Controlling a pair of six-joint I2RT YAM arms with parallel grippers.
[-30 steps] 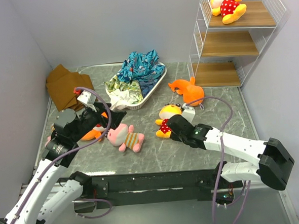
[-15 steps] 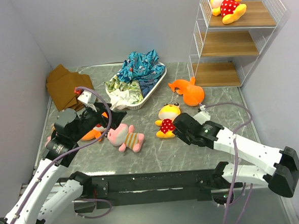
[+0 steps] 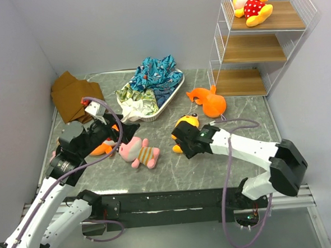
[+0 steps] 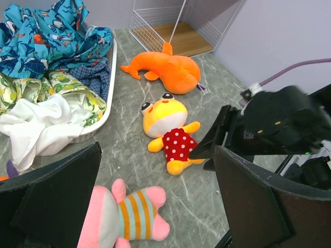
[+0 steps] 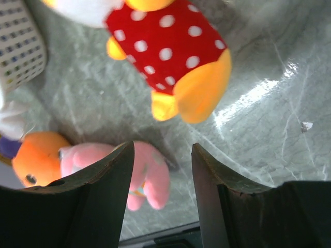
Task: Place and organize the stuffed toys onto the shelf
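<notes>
The scene is lit brightly and evenly from above, and only soft, short shadows are cast beside the pink stuffed toy [image 3: 138, 152]. The overhead view is rendered sharp throughout. A white glare streak is seen on the table [image 5: 243, 106] in the right wrist view, where the near dark fingers [image 5: 98, 206] are blurred.

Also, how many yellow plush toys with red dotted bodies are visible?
2. One yellow toy lies on the shelf's top board; the other yellow toy lies on the table, just ahead of the right gripper. Another may be hidden.
</notes>
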